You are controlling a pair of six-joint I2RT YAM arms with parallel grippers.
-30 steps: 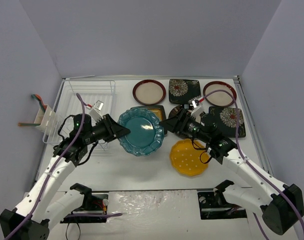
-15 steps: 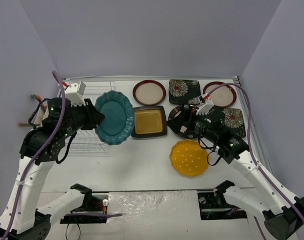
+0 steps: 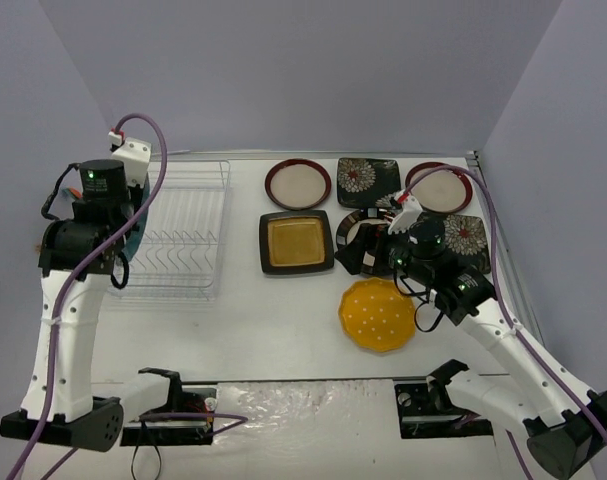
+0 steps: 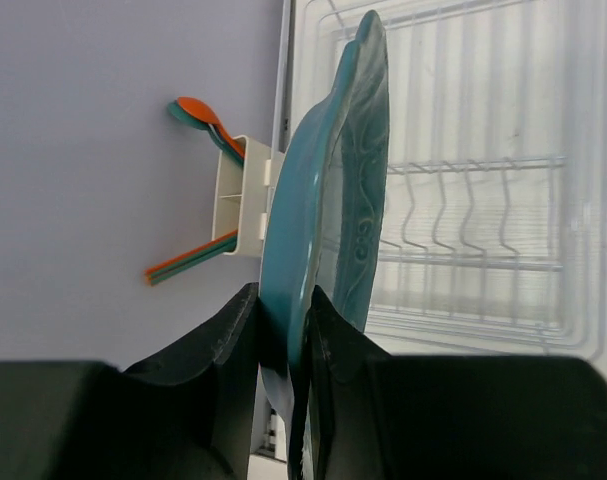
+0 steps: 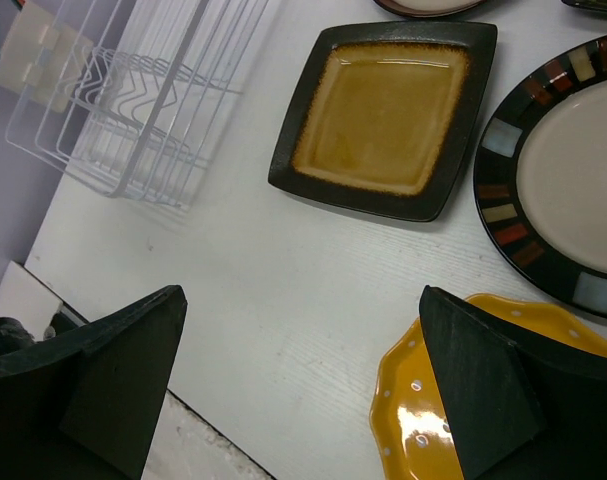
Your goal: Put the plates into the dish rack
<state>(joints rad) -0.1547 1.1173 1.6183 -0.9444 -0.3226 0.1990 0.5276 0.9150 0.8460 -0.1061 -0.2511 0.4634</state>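
My left gripper [image 4: 283, 296] is shut on the rim of the scalloped teal plate [image 4: 328, 190], which stands on edge above the left side of the clear wire dish rack [image 3: 178, 235]. My right gripper [image 5: 303, 370] is wide open with nothing in it, above bare table between the square black-amber plate [image 5: 383, 115] and the yellow dotted plate [image 5: 413, 400]. A cream plate with a dark patterned rim [image 5: 573, 180] lies just right of it. Two red-rimmed round plates [image 3: 298, 183] [image 3: 440, 187] and two black floral squares [image 3: 368, 180] [image 3: 465, 238] lie flat at the back right.
A small cream utensil caddy [image 4: 238, 205] hangs on the rack's left side, holding orange and teal utensils. Grey walls close in the table on the left, back and right. The rack's slots [image 4: 483, 200] hold nothing.
My left arm swung the teal plate from the table's middle up and left to the rack's left side, turning it on edge. The right gripper opened wide and drew back right.
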